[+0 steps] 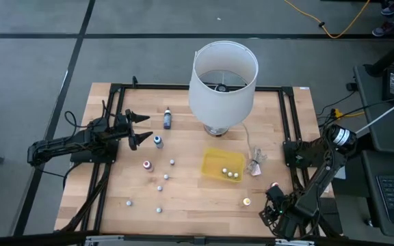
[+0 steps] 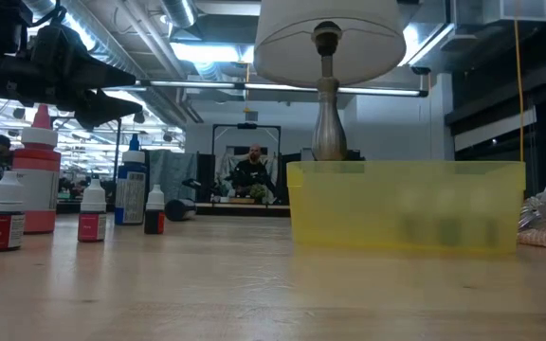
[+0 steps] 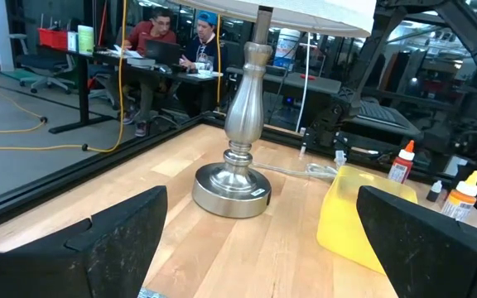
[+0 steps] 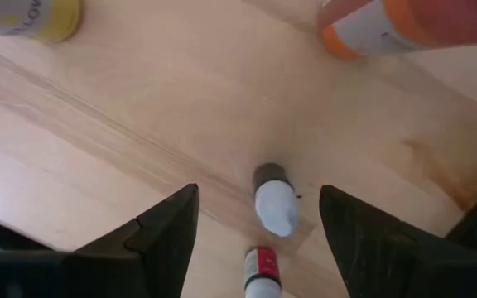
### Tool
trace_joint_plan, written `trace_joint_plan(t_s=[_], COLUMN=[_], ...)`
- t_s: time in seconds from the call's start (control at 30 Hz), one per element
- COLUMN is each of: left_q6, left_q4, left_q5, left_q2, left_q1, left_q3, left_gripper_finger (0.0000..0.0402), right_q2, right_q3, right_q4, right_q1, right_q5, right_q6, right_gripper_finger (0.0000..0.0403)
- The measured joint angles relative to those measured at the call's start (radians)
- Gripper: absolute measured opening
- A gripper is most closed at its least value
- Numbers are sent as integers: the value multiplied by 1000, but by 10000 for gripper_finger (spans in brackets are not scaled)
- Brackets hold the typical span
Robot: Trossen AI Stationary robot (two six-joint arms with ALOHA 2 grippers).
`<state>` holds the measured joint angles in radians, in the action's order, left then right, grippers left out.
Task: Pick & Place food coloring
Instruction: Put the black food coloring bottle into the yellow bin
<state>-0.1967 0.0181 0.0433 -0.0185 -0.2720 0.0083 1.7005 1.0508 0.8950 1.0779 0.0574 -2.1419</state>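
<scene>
Jaws of the right gripper (image 4: pixel 259 228) are held partly apart, straddling a small white-capped bottle (image 4: pixel 275 204) at the table's (image 1: pixel 190 205) near right corner, nothing gripped. Most food coloring bottles (image 1: pixel 159 187) are scattered over the near left area; a few are seen in the yellow tray (image 1: pixel 215 164) at centre. Farther left, the left gripper (image 1: pixel 139 128) is held wide open and empty, near a lamp (image 1: pixel 222 85).
</scene>
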Motion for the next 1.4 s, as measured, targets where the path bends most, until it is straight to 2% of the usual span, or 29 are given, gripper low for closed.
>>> trace_joint_plan(t_s=[0.3, 0.8, 0.97, 1.23, 1.4], left_q6=[0, 0, 0, 0, 0], left_q4=[0, 0, 0, 0, 0], left_q5=[0, 0, 0, 0, 0], left_q2=[0, 0, 0, 0, 0], left_q1=[0, 0, 0, 0, 0], left_q3=[0, 0, 0, 0, 0], left_gripper_finger=[389, 389, 389, 389, 389], right_q2=[3, 3, 3, 3, 3], right_q3=[-26, -20, 26, 196, 297], right_q4=[-32, -32, -3, 250, 381], right_q1=[0, 0, 0, -10, -52], right_q5=[-15, -28, -26, -26, -25], right_q6=[2, 57, 179, 408, 590], right_gripper_finger=[240, 95, 58, 82, 70])
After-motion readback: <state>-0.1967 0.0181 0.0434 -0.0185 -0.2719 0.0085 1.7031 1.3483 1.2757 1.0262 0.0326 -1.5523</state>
